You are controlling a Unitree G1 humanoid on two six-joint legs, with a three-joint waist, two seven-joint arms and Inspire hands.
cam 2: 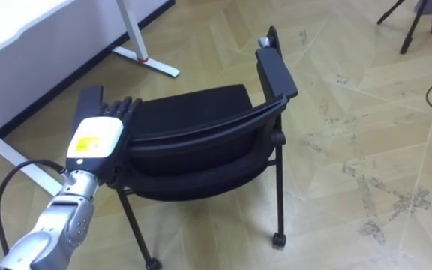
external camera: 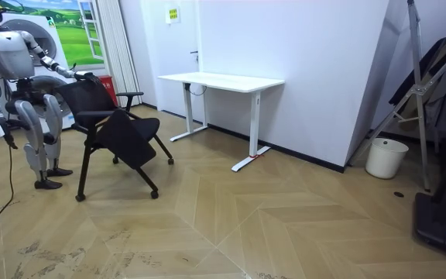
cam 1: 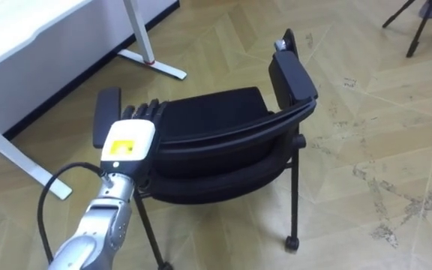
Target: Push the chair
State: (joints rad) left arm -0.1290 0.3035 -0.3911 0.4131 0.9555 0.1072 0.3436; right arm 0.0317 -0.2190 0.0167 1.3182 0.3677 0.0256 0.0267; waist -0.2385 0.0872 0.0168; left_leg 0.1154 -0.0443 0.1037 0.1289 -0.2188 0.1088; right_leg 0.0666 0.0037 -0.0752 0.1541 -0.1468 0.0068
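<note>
The left robot hand (cam 1: 130,142) lies flat, fingers straight, on the stiff backrest (cam 1: 223,139) of the chair (cam 1: 216,111); on castors (cam 1: 292,242) it should roll lightly.

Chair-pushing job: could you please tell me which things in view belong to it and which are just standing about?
Part of the job:
chair
left hand, laid open on the chair's backrest

Just standing about:
white desk by the wall
white bin
tripod on the floor beyond the chair
</note>
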